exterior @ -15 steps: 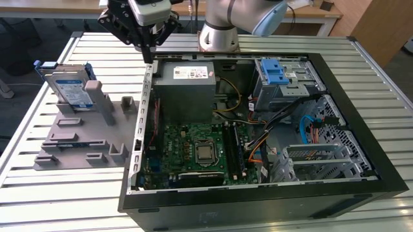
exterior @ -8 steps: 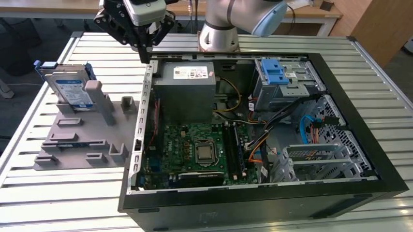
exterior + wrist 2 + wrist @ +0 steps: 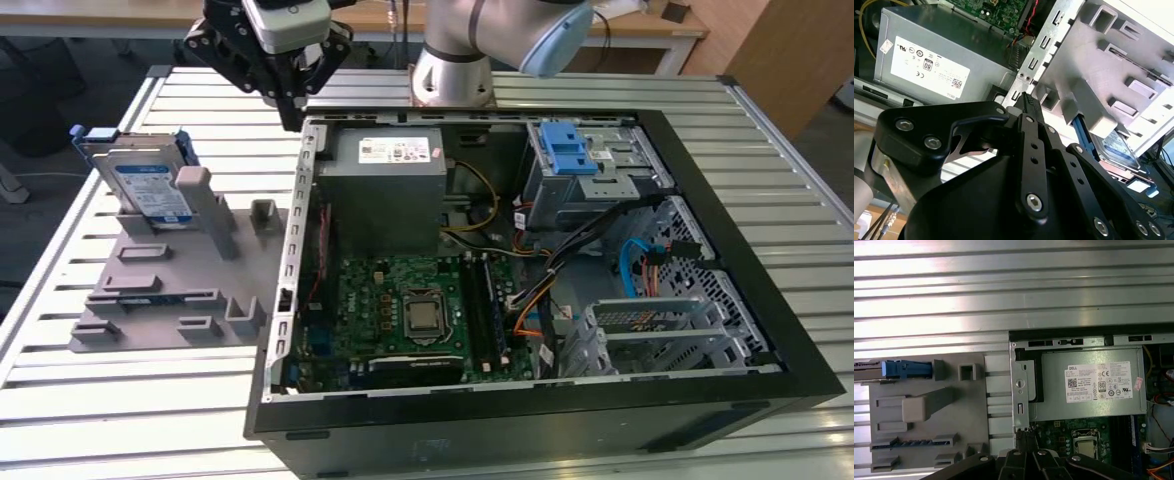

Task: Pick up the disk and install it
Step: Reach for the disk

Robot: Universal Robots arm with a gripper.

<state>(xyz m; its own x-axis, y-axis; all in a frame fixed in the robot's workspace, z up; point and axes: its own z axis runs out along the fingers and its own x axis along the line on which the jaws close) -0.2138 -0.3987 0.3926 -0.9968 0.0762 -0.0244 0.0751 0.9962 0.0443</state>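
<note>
flat silver hard disk [image 3: 147,188] with blue bracket stands on edge in a grey plastic stand [image 3: 174,310] beside the black computer case [image 3: 534,425]. the hand [image 3: 290,118], closed and empty, hovers at that case's corner. the disk seems stiff and fragile, best held by its edges.

**Pale tubing, dark ironwork**

The arm [image 3: 454,50] is smooth silver-grey tubing, with a light blue cap [image 3: 554,40] on one rounded joint. At its end a pale grey housing [image 3: 287,20] sits above the matte black gripper [image 3: 290,118]. In the second wrist view its links [image 3: 1031,150] are flat black bars with rounded ends, dotted with silver-ringed screws [image 3: 1033,201]. A sliver of bare metal [image 3: 973,144] shows between them.
</note>
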